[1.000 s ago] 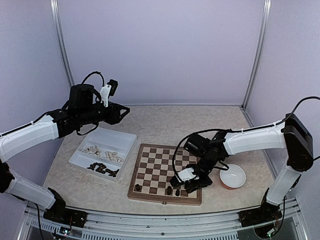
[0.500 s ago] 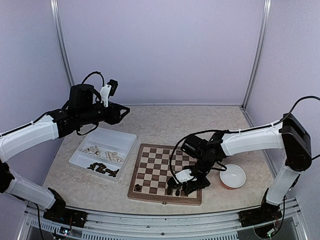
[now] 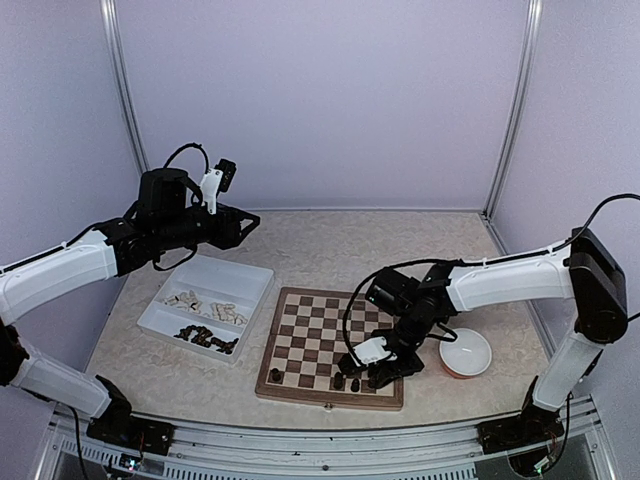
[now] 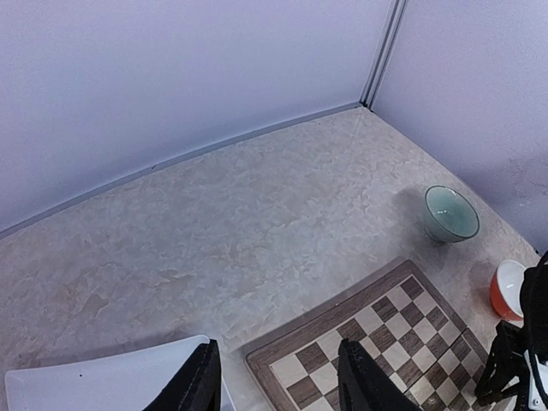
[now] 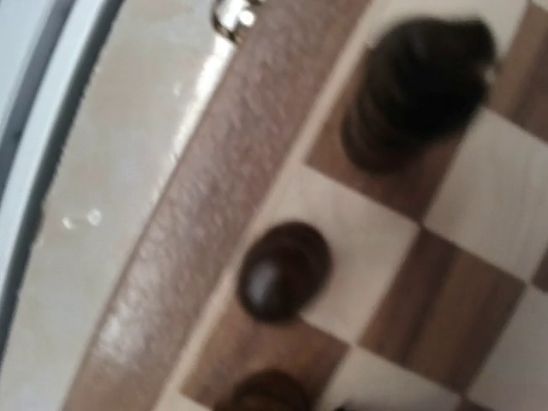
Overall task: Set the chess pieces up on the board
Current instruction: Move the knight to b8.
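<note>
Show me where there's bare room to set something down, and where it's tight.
Bare: the table strip between the back wall and the far edge of the board, plus the board's far rows. Tight: the board's near row, where dark pieces stand by the right pincer, beside the orange bowl.

My right pincer point(image 3: 368, 372) nudged left along the near edge of the board point(image 3: 300, 330). Then it came back right. Tiny shift only.

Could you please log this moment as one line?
left gripper open, empty, near tray | right gripper low over board, grip unclear | dark pieces on near row
</note>
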You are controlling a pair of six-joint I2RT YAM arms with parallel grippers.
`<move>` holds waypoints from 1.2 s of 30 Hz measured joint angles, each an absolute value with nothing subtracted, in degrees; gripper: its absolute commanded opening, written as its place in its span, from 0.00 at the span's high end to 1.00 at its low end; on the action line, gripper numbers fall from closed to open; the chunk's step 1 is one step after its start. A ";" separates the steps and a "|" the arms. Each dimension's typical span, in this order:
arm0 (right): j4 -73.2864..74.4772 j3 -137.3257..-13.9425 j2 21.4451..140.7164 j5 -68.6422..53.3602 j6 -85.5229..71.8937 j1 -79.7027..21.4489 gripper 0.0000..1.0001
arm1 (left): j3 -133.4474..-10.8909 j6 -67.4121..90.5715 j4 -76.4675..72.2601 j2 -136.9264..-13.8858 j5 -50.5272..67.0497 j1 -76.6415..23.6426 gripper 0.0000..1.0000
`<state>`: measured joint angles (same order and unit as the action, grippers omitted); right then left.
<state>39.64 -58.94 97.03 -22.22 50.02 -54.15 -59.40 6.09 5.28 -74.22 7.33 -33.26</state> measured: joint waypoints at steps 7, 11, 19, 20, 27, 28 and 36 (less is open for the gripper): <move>39.66 -58.74 96.79 -21.74 50.09 -52.69 0.75 | -59.40 6.11 5.37 -74.24 7.46 -33.26 0.53; 39.88 -58.85 96.95 -22.15 50.09 -52.69 0.76 | -59.40 6.11 5.39 -74.28 7.53 -33.50 0.53; 40.42 -59.48 97.62 -23.24 50.06 -53.10 0.76 | -59.40 6.11 5.41 -74.28 7.55 -33.58 0.53; 40.45 -59.48 97.65 -23.29 50.06 -53.12 0.76 | -59.40 6.11 5.41 -74.28 7.55 -33.58 0.53; 40.49 -59.55 97.76 -23.44 50.06 -53.74 0.76 | -59.42 6.11 5.48 -74.30 7.57 -33.58 0.53; 40.51 -59.55 97.76 -23.46 50.06 -53.93 0.76 | -59.42 6.11 5.48 -74.30 7.60 -33.58 0.53; 40.60 -59.68 98.04 -23.86 50.02 -55.02 0.76 | -59.40 6.11 5.54 -74.32 7.70 -33.61 0.53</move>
<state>40.60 -59.68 98.04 -23.86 50.02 -55.02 -59.40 6.11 5.54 -74.32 7.70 -33.61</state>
